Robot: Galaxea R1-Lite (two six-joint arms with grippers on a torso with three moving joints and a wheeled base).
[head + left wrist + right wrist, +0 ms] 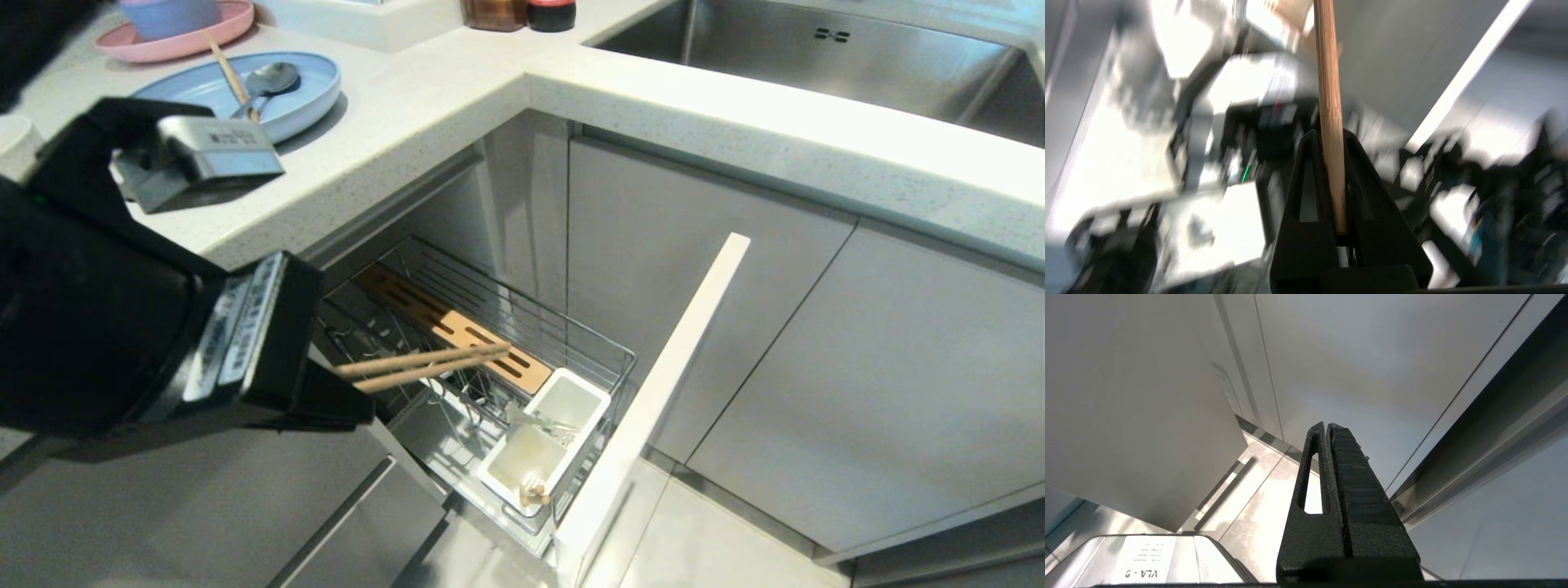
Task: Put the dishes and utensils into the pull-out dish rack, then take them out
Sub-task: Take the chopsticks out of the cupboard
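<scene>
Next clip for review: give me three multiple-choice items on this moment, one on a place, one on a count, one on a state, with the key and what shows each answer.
1. Where does the spoon lie?
A. on the light-blue plate
B. in the sink
C. in a white cup

2. How many white square cups sit in the pull-out dish rack?
A. one
B. two
C. four

3. What is the left pincer doing?
A. standing open and empty
B. gripping a fork
C. gripping chopsticks

Key: 1 A, its bowl rests on the plate on the counter. 2 B, two cups stand side by side at the rack's front end. 3 C, the wooden sticks stick out from its closed fingers.

"VLA - 9" reads upside down on a white label (pixel 1143 559) on the robot's grey housing.
</scene>
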